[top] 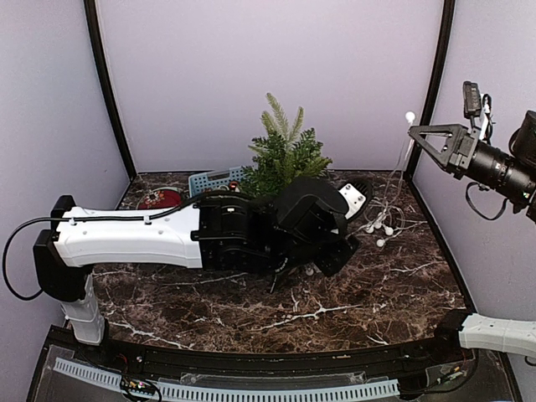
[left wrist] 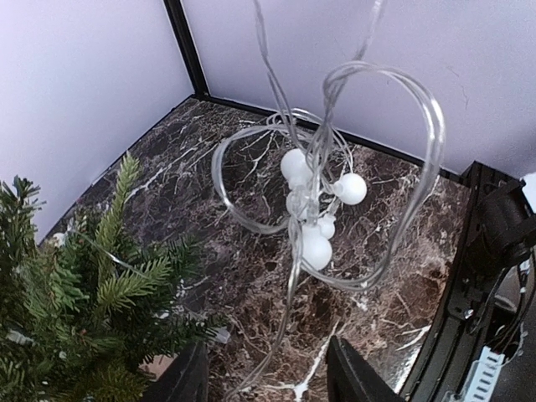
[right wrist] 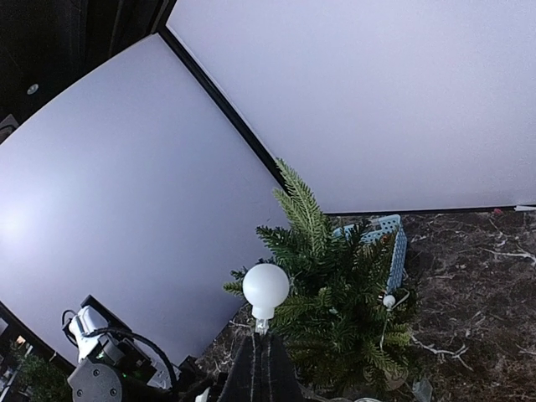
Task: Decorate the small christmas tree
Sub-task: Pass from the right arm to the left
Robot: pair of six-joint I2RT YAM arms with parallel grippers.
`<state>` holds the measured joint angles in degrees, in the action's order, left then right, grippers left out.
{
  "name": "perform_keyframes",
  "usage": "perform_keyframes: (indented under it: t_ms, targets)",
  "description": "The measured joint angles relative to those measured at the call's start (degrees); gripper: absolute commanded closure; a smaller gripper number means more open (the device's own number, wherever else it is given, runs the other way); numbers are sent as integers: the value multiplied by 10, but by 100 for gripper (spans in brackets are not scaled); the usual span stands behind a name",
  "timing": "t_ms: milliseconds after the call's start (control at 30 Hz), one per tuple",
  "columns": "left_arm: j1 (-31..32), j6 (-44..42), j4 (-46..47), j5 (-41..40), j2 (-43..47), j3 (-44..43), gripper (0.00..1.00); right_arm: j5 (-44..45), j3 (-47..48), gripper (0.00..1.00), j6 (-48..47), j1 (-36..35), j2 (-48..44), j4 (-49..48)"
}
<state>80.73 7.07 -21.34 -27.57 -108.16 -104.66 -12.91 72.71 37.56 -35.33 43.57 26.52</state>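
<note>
At the far left of the dark marble table (top: 251, 314) lies a red round item (top: 159, 199). Next to it the blue basket (top: 213, 180) stands at the back wall, and neither matters for this step. The small christmas tree (top: 285, 157) stands upright at the back centre, just beside the basket on its right. In the left wrist view, 1 thin strand seems to lie across its branches already. The step in hand, as I judge it, is to take up the light string (left wrist: 314, 209) so that the 2 arms can carry it over the tree. The left gripper (left wrist: 268, 383) reaches low across the table to a spot just right of the tree. To do the step well, it should close on a single clear strand, not on a bulb and not on 2 loops at once, because the tangle of loops and about 5 white bulbs hanging ahead of it could knot or drag. It should then move slowly, so that a pull on the wire does not tip the light tree. Its jaws stand partly apart with 1 strand running down between them, and I see no firm pinch on it yet. Farther right, the string rises from the table to the right gripper (right wrist: 264, 356), held high near the right wall. That gripper is clenched tight on the wire just below 1 white bulb (right wrist: 265, 286) and holds that end up.
</note>
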Motion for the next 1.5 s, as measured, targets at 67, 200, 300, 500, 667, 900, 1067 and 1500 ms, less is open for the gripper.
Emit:
perform_keyframes:
  t_ms: [67,200,300,500,667,900,1067,1500]
  targets:
    - [0,-8,0,-1,-3,0,58,-5,0,100,0,0,0,-1]
    - [0,-22,1,0,-12,-7,69,-11,-2,100,0,0,-1,-5]
    - [-2,-30,5,2,-19,-12,70,-13,-4,100,0,0,-3,-6]
    - [-5,-46,15,3,-33,-14,86,-19,-9,100,0,0,-10,-6]
    - [-5,-57,20,2,-39,-15,100,-12,-23,100,0,0,-20,-6]
    - [-6,-60,19,5,-39,-17,100,134,-132,95,13,0,-35,67]
    - [-6,-60,18,41,-39,-17,100,250,-219,35,50,0,-9,169]
    - [-7,-45,15,74,-37,-17,100,174,-348,19,91,0,-111,93]
